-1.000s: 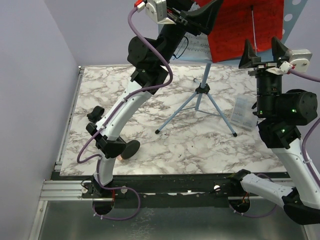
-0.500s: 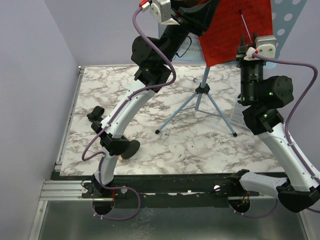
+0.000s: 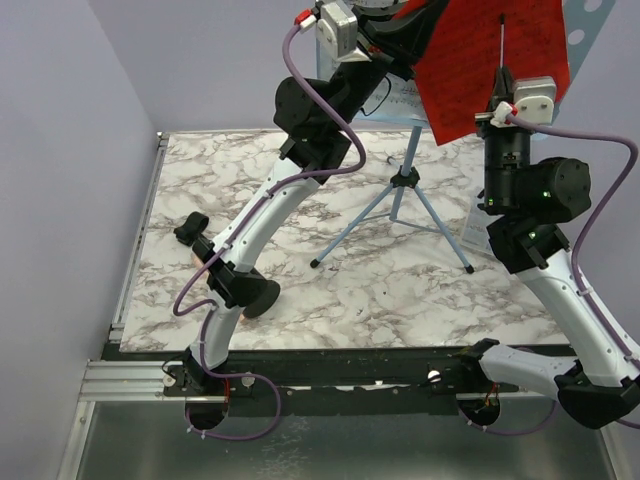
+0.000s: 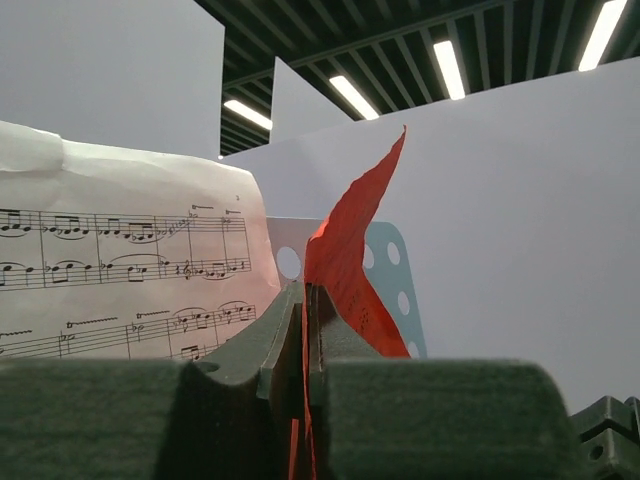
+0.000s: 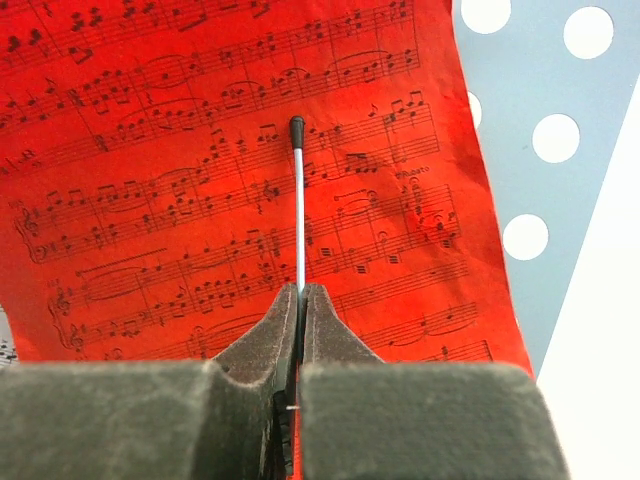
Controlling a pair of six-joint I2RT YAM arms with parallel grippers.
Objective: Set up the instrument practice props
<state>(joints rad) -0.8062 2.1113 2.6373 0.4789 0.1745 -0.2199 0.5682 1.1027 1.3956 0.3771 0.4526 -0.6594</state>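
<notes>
**R gripper now on the retainer rod, L keeps the red sheet pinched**

Far left, low on the marble tabletop (image 3: 350,280): a dark round disc, prob. the mic base (image 3: 264,297), half hidden behind the L arm. Can't make out the mic itself.

The left gripper (image 4: 305,300) is up high at the desk of the music stand (image 3: 590,22). Its jaws are nearly together, w/ only the edge of the red sheet (image 3: 490,60) between the pads. Since 1 s ago it has shifted slightly right, and the sheet has tilted w/ it. The white sheet music (image 4: 120,270) sits just left of the red one, against the blue perforated desk and untouched.

Main change is on the R side. A sec ago the right gripper (image 5: 300,300) hung wide open, already at the edge of the red sheet. Now it's in front of the red sheet, jaws clamped on the lower end of a thin metal rod (image 5: 298,200) w/ a black tip, prob. the stand's page retainer. The rod runs up across the printed face of the sheet.

The tripod legs stand on the marble, mid-table. A small clear box (image 3: 472,228) peeks out by the R arm.

Reading: both hands are set for seating the red sheet. The L hand positions it and the R hand controls the rod to pin it. The sheet is skewed, so it's not seated yet. Risk: the paper could tear or slip at the L pinch if the rod drags it.
</notes>
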